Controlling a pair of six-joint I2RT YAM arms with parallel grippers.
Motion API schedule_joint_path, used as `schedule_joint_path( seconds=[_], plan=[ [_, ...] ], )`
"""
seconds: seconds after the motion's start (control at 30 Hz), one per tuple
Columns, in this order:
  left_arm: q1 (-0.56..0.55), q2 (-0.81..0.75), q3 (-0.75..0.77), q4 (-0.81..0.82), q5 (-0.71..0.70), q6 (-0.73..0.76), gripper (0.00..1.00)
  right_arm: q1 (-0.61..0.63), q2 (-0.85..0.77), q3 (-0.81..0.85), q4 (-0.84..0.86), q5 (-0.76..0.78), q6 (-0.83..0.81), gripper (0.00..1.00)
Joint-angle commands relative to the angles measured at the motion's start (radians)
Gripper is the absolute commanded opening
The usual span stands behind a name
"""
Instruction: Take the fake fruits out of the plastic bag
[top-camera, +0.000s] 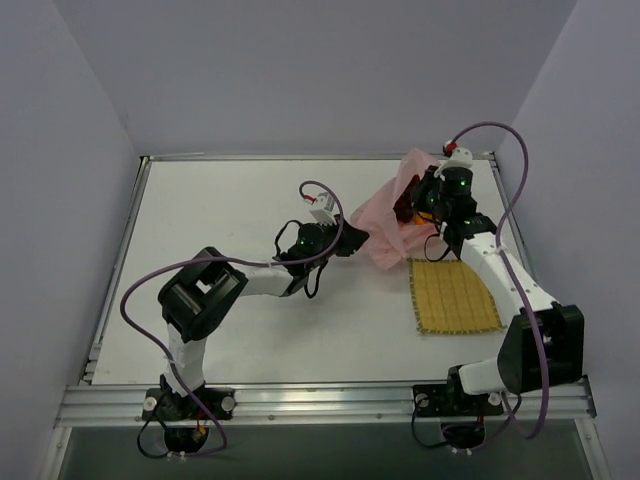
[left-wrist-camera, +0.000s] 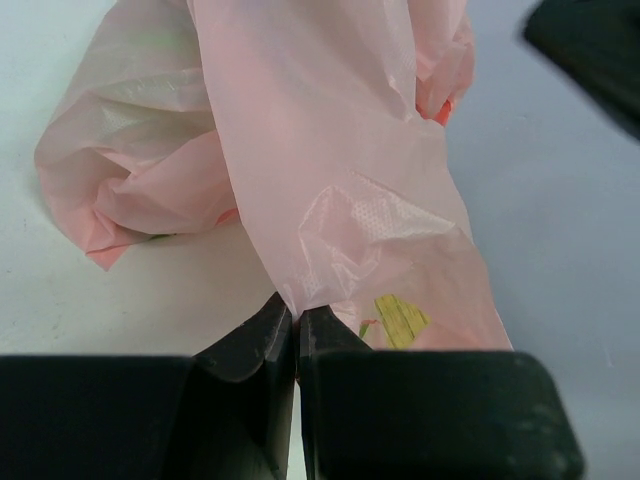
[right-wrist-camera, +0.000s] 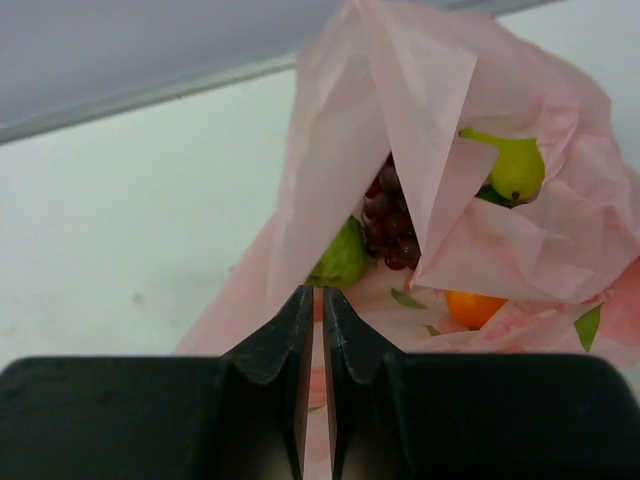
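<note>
The pink plastic bag (top-camera: 392, 218) lies crumpled at the back right of the table. My left gripper (top-camera: 356, 240) is shut on a stretched flap of the bag (left-wrist-camera: 320, 150) at its near left side. My right gripper (top-camera: 428, 196) is at the bag's top right, jaws closed and empty, with the bag's film (right-wrist-camera: 340, 150) beyond the fingertips. Inside the open bag I see a dark red grape bunch (right-wrist-camera: 392, 222), a green fruit (right-wrist-camera: 342, 258), a yellow-green fruit (right-wrist-camera: 517, 168) and part of an orange fruit (right-wrist-camera: 474, 306). The grapes show dark in the top view (top-camera: 405, 207).
A yellow woven mat (top-camera: 455, 295) lies flat just in front of the bag, under the right arm's forearm. The white table (top-camera: 230, 210) has a raised metal rim; grey walls stand close at the back, left and right.
</note>
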Motion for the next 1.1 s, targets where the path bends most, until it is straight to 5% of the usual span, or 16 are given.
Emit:
schedule_joint_path(
  seconds=[0.0,0.27,0.33,0.43,0.5,0.7,0.93,1.07],
  plan=[
    [0.009,-0.062,0.022,0.042,0.013,0.016,0.02,-0.008,0.157,0.055,-0.051,-0.007,-0.044,0.06],
    [0.025,-0.049,0.011,0.048,0.044,0.016,0.02,-0.139,0.526,0.377,-0.088,0.171,-0.03,0.01],
    [0.026,-0.045,0.014,0.045,0.048,0.016,0.02,-0.151,0.539,0.399,-0.09,0.327,-0.03,0.02],
    [0.025,-0.017,0.034,0.049,0.073,0.008,0.02,-0.15,0.55,0.417,-0.09,0.36,-0.057,0.06],
    [0.026,0.009,0.045,0.066,0.082,-0.009,0.02,-0.136,0.55,0.401,-0.087,0.349,-0.068,0.14],
    [0.026,0.053,0.074,0.082,0.114,-0.03,0.02,-0.14,0.603,0.404,-0.06,0.254,-0.093,0.68],
    [0.026,0.076,0.1,0.068,0.127,-0.032,0.02,-0.162,0.688,0.5,-0.051,0.179,-0.14,0.88],
    [0.026,0.095,0.121,0.054,0.127,-0.027,0.02,-0.206,0.764,0.555,-0.07,0.113,-0.151,0.91]
  ],
)
